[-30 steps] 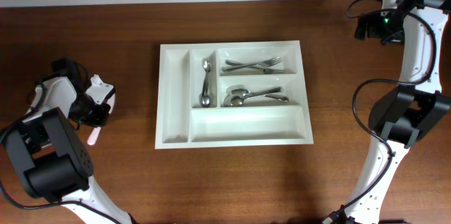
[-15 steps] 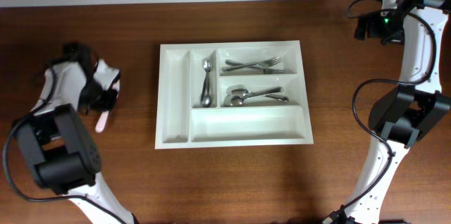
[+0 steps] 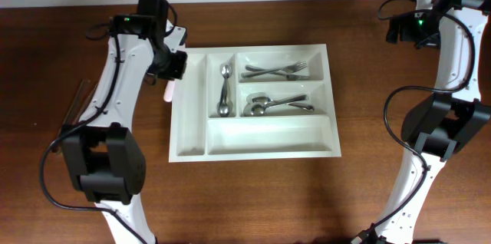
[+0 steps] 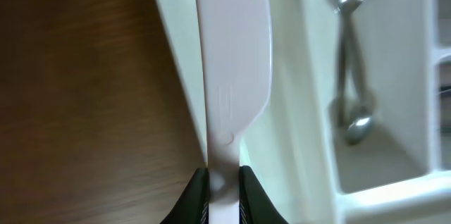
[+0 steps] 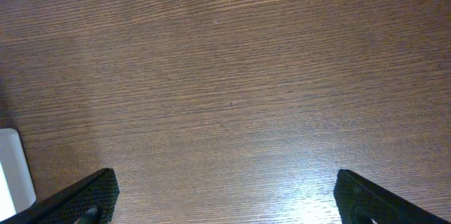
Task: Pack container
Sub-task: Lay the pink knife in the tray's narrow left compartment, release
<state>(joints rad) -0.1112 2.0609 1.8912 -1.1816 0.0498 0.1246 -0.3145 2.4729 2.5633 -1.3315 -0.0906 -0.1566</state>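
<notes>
The white five-compartment container [image 3: 253,154] lies at the table's middle. My left gripper [image 3: 170,70] is shut on a pale pink-white plastic knife [image 3: 167,93] and holds it over the container's upper left rim. In the left wrist view the knife [image 4: 232,62] runs up from the jaws [image 4: 224,189] along the container's left wall [image 4: 173,27]. One narrow compartment holds metal spoons [image 3: 224,89], also seen in the left wrist view [image 4: 352,76]. My right gripper [image 3: 403,29] is open and empty at the far right back; its wrist view shows wide-spread fingers [image 5: 225,196] over bare wood.
Forks [image 3: 280,70] lie in the top wide compartment and spoons [image 3: 276,106] in the middle one. A thin faint elongated object [image 3: 77,100] lies on the table at the left. A corner of the container [image 5: 10,168] shows in the right wrist view.
My left arm has swung from the table's far left to the container's upper left corner, carrying the knife. The right arm has not moved.
</notes>
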